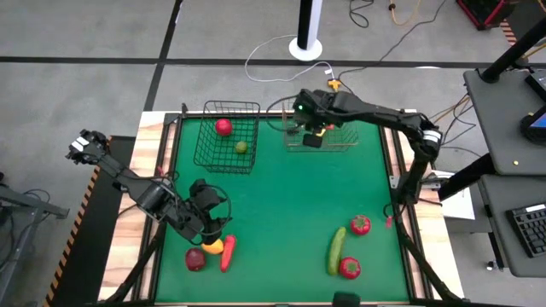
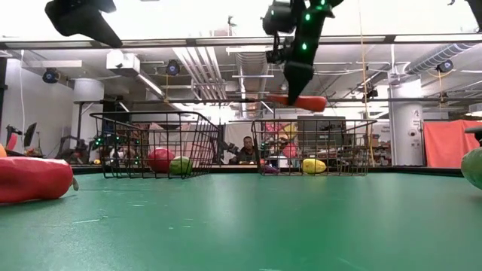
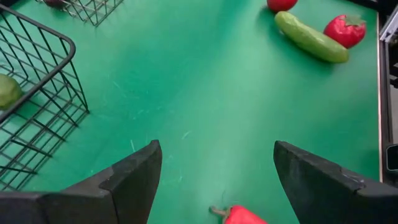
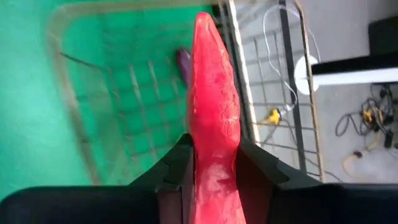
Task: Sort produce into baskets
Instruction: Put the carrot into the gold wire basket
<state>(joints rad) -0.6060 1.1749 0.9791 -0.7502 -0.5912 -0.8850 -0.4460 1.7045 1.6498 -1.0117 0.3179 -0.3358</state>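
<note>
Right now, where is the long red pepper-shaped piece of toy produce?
The long red pepper-shaped toy is pinched in the right gripper, held in the air above the silvery-grey wire basket at the table's far right side.

My two arms point(image 1: 375, 112) are dark, jointed tube segments with black cables along them. Green indicator lights glow on the right wrist point(image 2: 305, 30). The left gripper point(image 3: 214, 180) has matte black, wedge-shaped fingers point(image 3: 134, 177).
</note>
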